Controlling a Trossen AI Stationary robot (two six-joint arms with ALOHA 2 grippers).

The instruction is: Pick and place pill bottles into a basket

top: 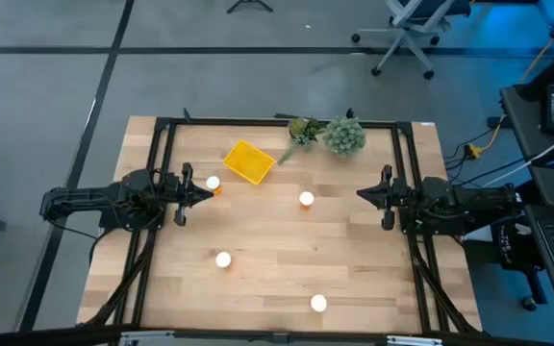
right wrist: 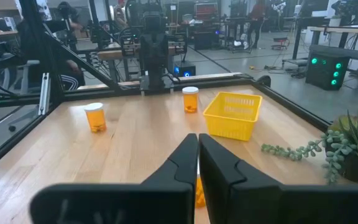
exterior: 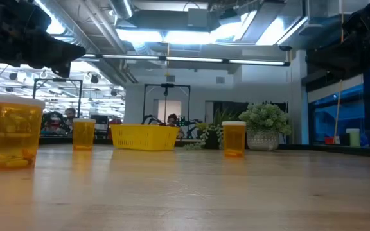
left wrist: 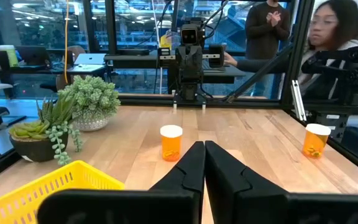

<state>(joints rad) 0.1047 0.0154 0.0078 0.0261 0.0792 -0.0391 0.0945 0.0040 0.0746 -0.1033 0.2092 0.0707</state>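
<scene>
Four pill bottles [top: 306,200] stand outside the basket [top: 248,161]; left gripper [top: 207,194] and right gripper [top: 362,195] closed, empty.

Four pill bottles [top: 306,200], one basket [top: 248,161]

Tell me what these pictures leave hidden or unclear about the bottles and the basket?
- Inside of the yellow basket: the low view shows only its wall.
- Fourth pill bottle: the low view shows three; the front-right one is outside it.
- Middle bottle: in the right wrist view, mostly behind the right gripper and its shut fingers.
- Bottle contents: too small in the high view.
</scene>
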